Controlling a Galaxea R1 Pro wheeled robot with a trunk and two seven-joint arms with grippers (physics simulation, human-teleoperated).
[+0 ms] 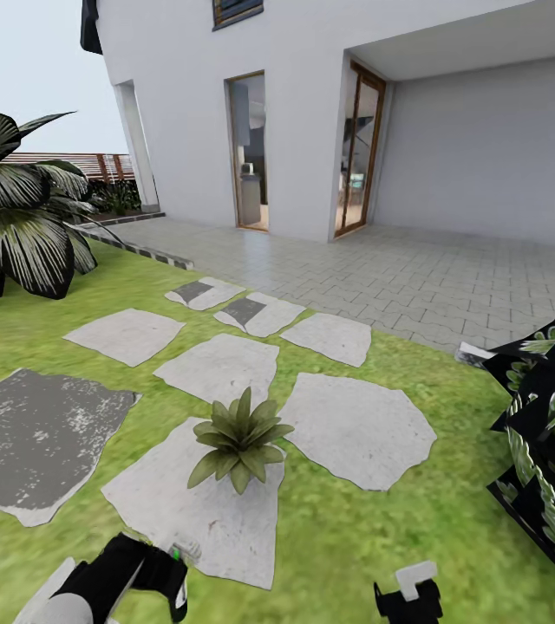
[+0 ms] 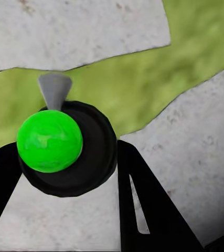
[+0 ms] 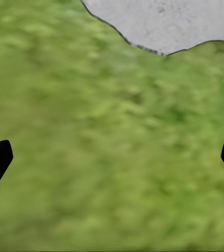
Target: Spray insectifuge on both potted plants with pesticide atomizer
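We judge the pesticide atomizer [image 2: 64, 149] light, rigid and slick, pinched at its body by the left gripper [image 2: 64, 173] short of the potted plant [image 1: 239, 438]; the right gripper [image 3: 112, 157] is spread over grass.

No text, label, brand, number or sign can be read anywhere in these views, neither on the house wall [image 1: 312, 104] nor on the stepping stones [image 1: 355, 425].
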